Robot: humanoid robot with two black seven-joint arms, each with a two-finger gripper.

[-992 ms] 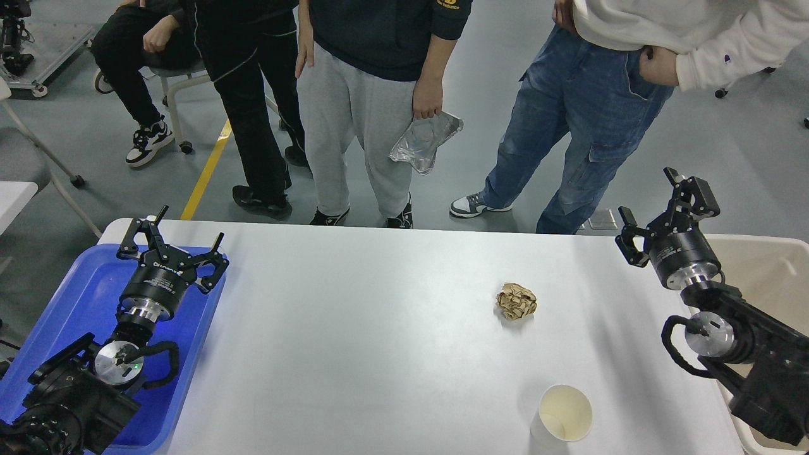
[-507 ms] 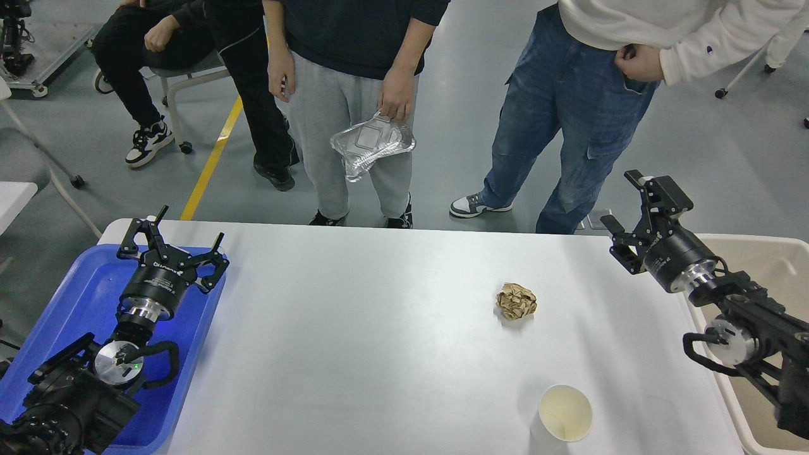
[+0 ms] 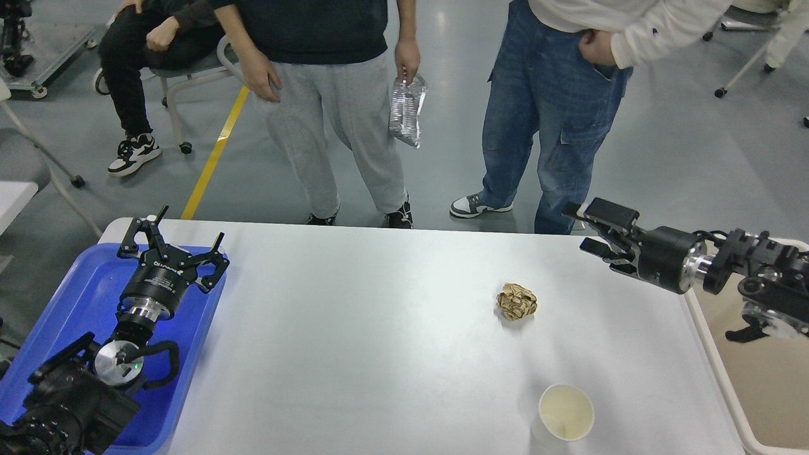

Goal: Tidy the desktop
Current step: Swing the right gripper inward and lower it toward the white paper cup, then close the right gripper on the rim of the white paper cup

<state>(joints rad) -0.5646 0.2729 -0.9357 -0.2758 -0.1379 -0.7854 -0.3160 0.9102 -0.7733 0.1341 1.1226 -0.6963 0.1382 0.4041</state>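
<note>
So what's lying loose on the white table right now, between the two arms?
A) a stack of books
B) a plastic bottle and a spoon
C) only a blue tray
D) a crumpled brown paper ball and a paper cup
D: a crumpled brown paper ball sits right of the middle of the white table, and an upright paper cup stands nearer the front edge; nothing else rests on it.
</note>
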